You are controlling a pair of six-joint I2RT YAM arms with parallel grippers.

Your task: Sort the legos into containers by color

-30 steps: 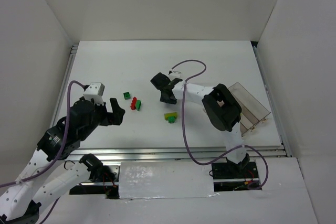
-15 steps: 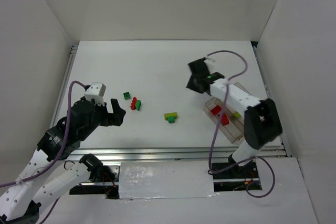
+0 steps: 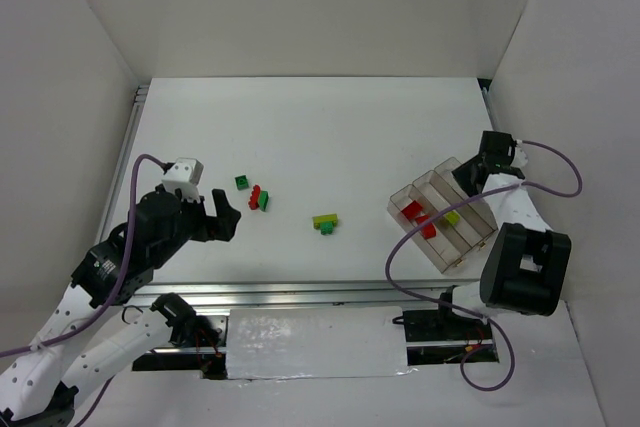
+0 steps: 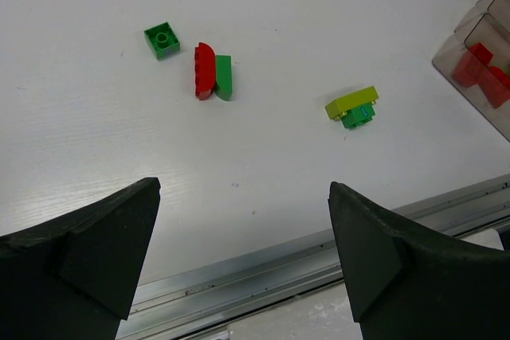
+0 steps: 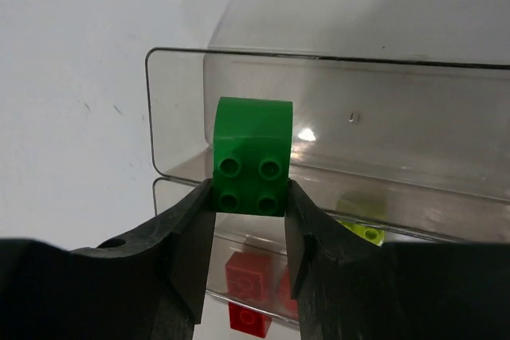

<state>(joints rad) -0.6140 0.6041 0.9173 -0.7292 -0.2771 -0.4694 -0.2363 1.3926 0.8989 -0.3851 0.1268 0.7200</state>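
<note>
My right gripper (image 5: 249, 205) is shut on a dark green brick (image 5: 253, 155) and holds it over the far compartment of the clear three-part tray (image 5: 414, 89); in the top view this gripper (image 3: 478, 169) is at the tray's (image 3: 466, 254) far right end. Red bricks (image 3: 418, 218) lie in the left compartment and a yellow-green brick (image 3: 452, 217) in the middle one. On the table lie a dark green brick (image 3: 242, 183), a red and green pair (image 3: 260, 198) and a yellow-green brick on a green one (image 3: 326, 222). My left gripper (image 3: 224, 212) is open and empty, left of the loose bricks.
White walls enclose the table on three sides. A metal rail (image 3: 330, 293) runs along the near edge. The right arm's cable (image 3: 420, 247) loops over the near side of the tray.
My right arm has swung from the table's middle to the right, carrying the green brick to the tray's far end. The left arm has not moved.
</note>
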